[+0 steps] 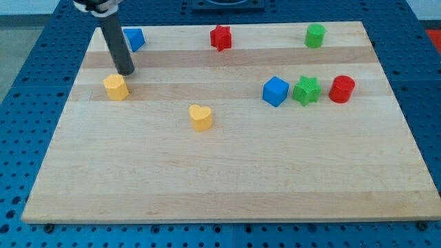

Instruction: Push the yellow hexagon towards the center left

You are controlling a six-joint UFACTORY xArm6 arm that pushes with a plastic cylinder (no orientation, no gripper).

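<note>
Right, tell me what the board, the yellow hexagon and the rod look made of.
Board: pale wood, visible grain and joined strips, smooth satin finish. Yellow hexagon: probably painted wood or plastic, uniform matte colour. Rod: dark, slightly glossy, likely metal or plastic; my tip sits just above-right of the hexagon.

view: single, high, oblique | covers: whole wooden board [227,186] (edges included)

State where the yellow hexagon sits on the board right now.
The yellow hexagon sits near the board's left edge in the camera view, just below my tip, with the yellow heart to its lower right.
</note>
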